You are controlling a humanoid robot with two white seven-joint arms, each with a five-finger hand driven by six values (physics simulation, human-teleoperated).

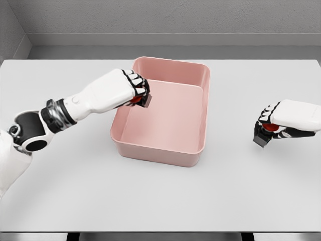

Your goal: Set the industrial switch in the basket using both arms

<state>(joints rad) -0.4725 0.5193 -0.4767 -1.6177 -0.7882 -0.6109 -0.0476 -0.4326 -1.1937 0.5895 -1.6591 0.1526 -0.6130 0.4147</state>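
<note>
- Our left hand (134, 89) grips one industrial switch (145, 99) over the pink basket (200, 150), at its left rim.
- Our right hand (275, 122) clutches a second switch (262, 135) near the desk's (160, 201) right edge.
- Releasing at the rim could tip the switch outside.
- White desk, grey walls behind.
</note>
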